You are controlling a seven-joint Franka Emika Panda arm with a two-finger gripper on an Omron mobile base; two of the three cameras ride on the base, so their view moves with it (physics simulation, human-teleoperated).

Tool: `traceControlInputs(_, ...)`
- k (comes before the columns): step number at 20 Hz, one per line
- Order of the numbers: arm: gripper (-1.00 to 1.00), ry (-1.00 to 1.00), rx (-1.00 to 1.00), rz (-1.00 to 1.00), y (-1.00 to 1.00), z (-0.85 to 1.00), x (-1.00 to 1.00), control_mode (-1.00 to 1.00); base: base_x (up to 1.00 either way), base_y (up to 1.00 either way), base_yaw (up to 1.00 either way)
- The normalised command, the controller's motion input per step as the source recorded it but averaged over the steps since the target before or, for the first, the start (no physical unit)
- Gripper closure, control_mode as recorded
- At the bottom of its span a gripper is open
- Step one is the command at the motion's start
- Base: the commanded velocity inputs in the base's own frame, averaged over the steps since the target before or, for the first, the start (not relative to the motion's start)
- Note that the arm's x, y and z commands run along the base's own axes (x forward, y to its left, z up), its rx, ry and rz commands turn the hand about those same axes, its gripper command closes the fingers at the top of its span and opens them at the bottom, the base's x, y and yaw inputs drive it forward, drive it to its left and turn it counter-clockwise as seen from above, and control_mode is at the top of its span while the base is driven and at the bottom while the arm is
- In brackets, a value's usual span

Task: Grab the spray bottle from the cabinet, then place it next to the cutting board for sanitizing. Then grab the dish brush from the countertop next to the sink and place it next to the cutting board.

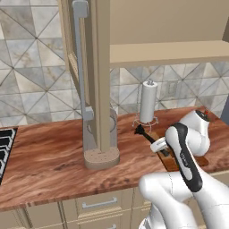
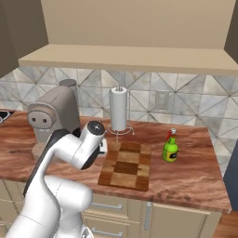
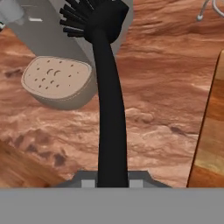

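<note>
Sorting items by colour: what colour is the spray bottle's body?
Yellow-green spray bottle, red nozzle; clearest in the right base view.

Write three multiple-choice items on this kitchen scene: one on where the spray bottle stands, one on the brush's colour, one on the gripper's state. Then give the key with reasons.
1. Where is the spray bottle?
A. On the cabinet shelf
B. On the countertop, right of the cutting board
C. Lying on the cutting board

2. What colour is the dish brush?
A. All black
B. White
C. Red

3. What is the gripper doing?
A. Open above the board
B. Shut on nothing
C. Shut on the brush handle

Key: B, the right base view shows the bottle upright on the wood beside the board. A, handle and bristles are black in the hand view. C, the handle runs straight up out of the gripper.
</note>
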Motion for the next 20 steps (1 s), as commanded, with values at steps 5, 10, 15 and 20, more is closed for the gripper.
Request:
traceControlInputs(5, 1.0, 0.02, 0.0, 0.0, 0.0, -0.54, 0.36, -1.0, 0.0, 0.0, 0.0)
traceControlInputs(10, 1.0, 0.08, 0.0, 0.0, 0.0, -0.53, 0.45, -1.0, 0.0, 0.0, 0.0)
traceControlInputs(15, 1.0, 0.08, 0.0, 0.0, 0.0, -0.53, 0.35, -1.0, 0.0, 0.0, 0.0)
traceControlInputs(20, 1.0, 0.04, 0.0, 0.0, 0.0, -0.56, 0.39, -1.0, 0.0, 0.0, 0.0)
